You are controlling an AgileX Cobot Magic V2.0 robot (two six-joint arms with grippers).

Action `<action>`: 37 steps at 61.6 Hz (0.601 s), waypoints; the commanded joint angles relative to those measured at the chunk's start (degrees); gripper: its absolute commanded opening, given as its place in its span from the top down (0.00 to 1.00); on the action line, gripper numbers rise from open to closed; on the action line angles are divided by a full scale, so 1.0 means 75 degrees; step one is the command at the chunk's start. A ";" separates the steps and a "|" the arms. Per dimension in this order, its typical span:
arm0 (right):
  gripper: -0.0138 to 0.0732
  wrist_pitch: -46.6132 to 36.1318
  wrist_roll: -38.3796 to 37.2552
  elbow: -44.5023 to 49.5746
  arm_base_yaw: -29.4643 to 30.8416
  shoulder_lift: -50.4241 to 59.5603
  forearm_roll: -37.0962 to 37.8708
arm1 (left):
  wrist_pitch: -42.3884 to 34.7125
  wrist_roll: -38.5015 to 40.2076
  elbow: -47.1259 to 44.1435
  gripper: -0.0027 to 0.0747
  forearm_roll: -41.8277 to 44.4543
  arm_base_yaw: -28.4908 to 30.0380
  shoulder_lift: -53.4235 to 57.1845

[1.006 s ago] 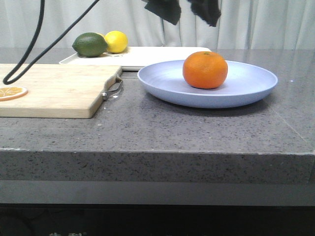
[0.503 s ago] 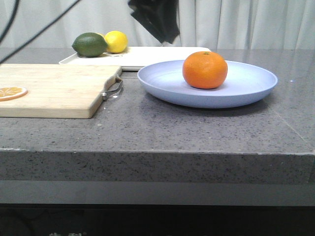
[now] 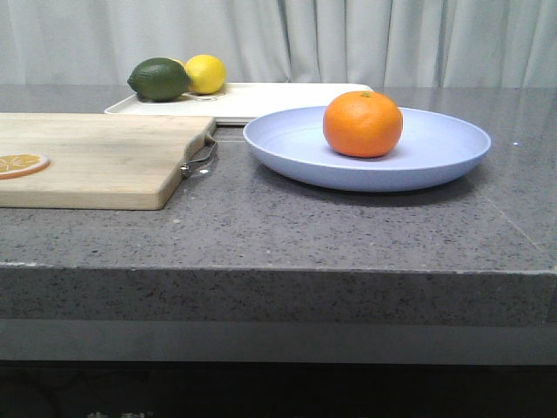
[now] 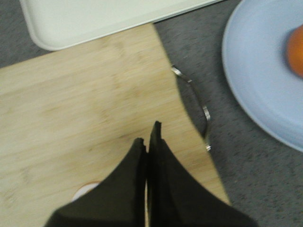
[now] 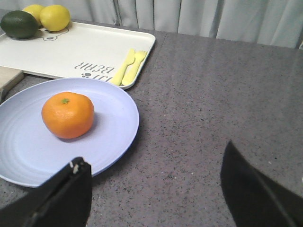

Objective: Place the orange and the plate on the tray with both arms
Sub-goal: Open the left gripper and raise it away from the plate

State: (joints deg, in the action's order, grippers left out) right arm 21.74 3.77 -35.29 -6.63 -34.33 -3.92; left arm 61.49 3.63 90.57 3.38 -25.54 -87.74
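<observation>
The orange sits in the pale lavender-blue plate on the grey counter; both show in the right wrist view, orange and plate. The white tray lies behind the plate and shows in the right wrist view and the left wrist view. My left gripper is shut and empty above the wooden cutting board. My right gripper is open and empty above the counter beside the plate's rim. Neither gripper shows in the front view.
A green lime and a yellow lemon lie on the tray's far left corner. A dried orange slice lies on the cutting board, whose metal handle faces the plate. Curtains hang behind the counter.
The dark arm parts and cable seen at the top of the front view have moved out of that view. The orange, plate and tray have not moved.
</observation>
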 commanded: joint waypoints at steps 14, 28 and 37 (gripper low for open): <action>0.18 -0.0507 0.0035 -0.0275 0.0039 -0.0042 -0.0037 | -0.1474 0.0091 -0.2749 0.99 -0.0023 0.1502 0.2496; 0.18 -0.0365 0.0035 -0.0275 0.0039 -0.0042 -0.0037 | -0.2323 0.0095 -0.4856 0.99 -0.0077 0.2267 0.4661; 0.18 -0.0365 0.0035 -0.0275 0.0039 -0.0042 -0.0037 | -0.2691 0.0095 -0.5860 0.99 -0.0114 0.2307 0.6093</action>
State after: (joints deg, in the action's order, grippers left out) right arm 22.82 3.77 -35.29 -6.63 -34.33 -3.92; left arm 46.60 3.86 48.25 3.17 -8.44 -47.72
